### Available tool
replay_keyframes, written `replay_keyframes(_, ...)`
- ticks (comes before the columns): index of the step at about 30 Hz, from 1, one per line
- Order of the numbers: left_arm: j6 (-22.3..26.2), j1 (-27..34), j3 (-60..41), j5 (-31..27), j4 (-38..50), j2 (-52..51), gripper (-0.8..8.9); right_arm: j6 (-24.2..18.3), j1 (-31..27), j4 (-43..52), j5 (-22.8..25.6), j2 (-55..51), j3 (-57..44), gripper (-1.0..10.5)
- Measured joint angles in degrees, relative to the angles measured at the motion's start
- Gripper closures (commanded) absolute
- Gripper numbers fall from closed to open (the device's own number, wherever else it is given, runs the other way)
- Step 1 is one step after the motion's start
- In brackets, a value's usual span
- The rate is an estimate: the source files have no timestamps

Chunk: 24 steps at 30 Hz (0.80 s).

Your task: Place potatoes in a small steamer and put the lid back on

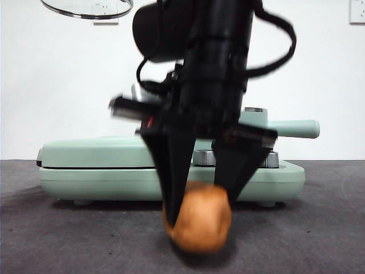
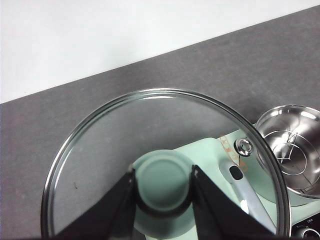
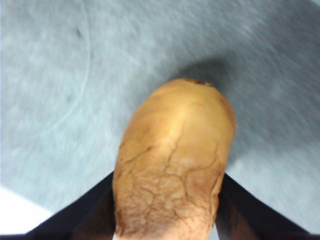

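Lid (image 2: pixel 165 165) hangs high at left, its knob clamped in the left end effector (image 2: pixel 162 187). Centre, the right end effector (image 1: pixel 197 194) grips the potato (image 1: pixel 199 220), apparently just clear of the desk (image 1: pixel 57 240); blur suggests speed, so it might slip before reaching the steamer (image 2: pixel 290 147).

No text, label or number can be read anywhere.
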Motion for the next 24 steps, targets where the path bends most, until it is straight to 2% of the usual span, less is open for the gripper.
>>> replay_keyframes(5,0.0,0.0,0.0,0.0,-0.1,0.0,8.04,-3.4,-3.8,-8.9,0.0,-2.3,8.6,7.9)
replay_keyframes(9,0.0,0.0,0.0,0.0,-0.1,0.0,8.04,-5.9,-9.1,-14.8,0.0,-2.7,18.3,7.9)
replay_keyframes(17,0.0,0.0,0.0,0.0,-0.1,0.0,8.05,-10.8,-19.9,-17.0,0.0,-0.4,34.9,7.9)
replay_keyframes(24,-0.2,0.0,0.0,0.0,-0.2,0.0,8.04,-12.9,-26.0,-16.0,0.0,8.5,45.4,7.9)
